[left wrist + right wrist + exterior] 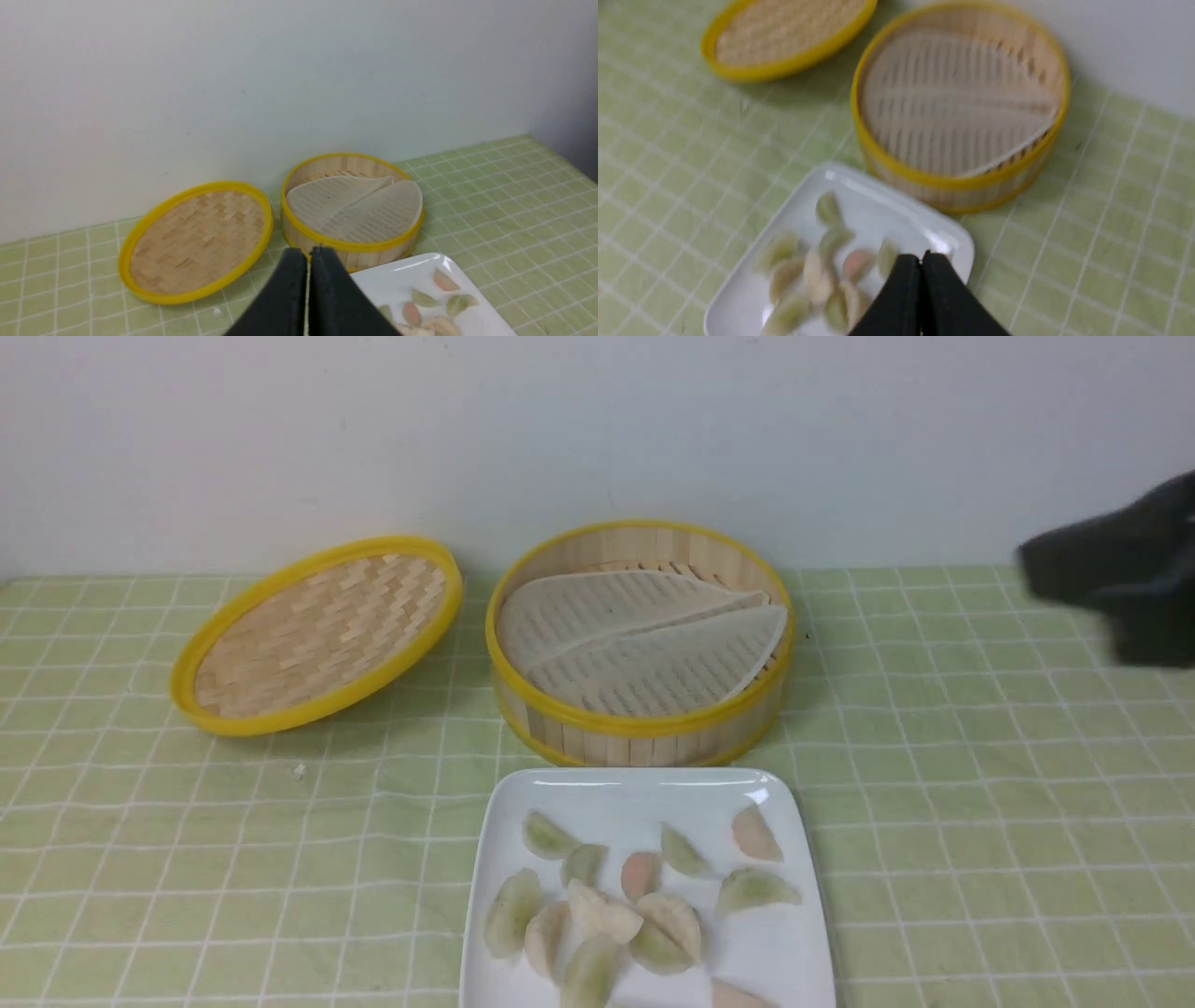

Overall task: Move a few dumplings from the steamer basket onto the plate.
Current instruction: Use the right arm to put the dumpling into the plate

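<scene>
Left gripper (308,254) and right gripper (921,256): jaws together, empty. Dumplings (602,915) crowd the plate (644,793); steamer basket (639,726) shows only liner (644,653). Reach in and you'll likely snag it, or clip the pile passing low.

The right gripper (920,256) is shown with jaws pressed together before the white plate (871,205), where blurred dumplings (817,275) are clustered. The steamer basket (952,184) is set just beside it, the woven lid (784,32) farther off.
</scene>
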Tool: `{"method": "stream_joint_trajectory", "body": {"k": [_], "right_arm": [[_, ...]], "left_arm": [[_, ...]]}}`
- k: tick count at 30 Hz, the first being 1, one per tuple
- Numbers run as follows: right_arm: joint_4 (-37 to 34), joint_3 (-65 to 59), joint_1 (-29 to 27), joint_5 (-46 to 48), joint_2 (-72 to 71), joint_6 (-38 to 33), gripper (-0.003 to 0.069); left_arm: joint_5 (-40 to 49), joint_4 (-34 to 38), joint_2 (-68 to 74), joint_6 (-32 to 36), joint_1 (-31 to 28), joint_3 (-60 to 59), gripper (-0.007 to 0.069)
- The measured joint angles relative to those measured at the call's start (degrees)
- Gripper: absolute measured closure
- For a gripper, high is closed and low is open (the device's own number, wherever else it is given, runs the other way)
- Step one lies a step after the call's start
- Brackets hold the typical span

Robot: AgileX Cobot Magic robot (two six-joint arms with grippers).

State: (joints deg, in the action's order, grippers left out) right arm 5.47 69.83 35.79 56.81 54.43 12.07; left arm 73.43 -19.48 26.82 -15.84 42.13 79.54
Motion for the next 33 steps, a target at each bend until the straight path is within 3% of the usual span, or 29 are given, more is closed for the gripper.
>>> {"method": "stream_joint_trajectory", "body": {"k": [2, 7, 8, 15, 22, 33], "right_arm": [[4.19, -1.46, 0.00, -3.04, -9.56, 2.16, 0.0672], [6.95, -10.71, 0.00, -11.68, -26.35, 3.08, 0.0673], [7.22, -16.64, 0.00, -16.95, -32.70, 3.08, 0.0673], [8.18, -35.30, 0.00, -30.73, -52.68, 4.83, 0.0673], [8.35, -39.73, 0.00, -39.07, -55.46, 6.16, 0.0673], [8.40, -40.02, 0.00, -39.55, -55.46, 6.16, 0.0673]], "left_arm": [[0.11, 0.00, -2.60, -0.33, 0.00, -3.59, 0.0631], [-0.04, 0.14, -4.93, -0.53, 0.00, -10.37, 0.0631], [-1.75, 0.25, -5.04, -0.52, 0.00, -13.17, 0.0631], [-16.20, 0.80, -5.04, -0.52, 0.00, -22.61, 0.0631], [-22.88, 3.34, -4.92, -0.52, -0.06, -26.93, 0.0631], [-23.03, 4.12, -4.92, -0.55, -0.06, -26.98, 0.0631]]}}
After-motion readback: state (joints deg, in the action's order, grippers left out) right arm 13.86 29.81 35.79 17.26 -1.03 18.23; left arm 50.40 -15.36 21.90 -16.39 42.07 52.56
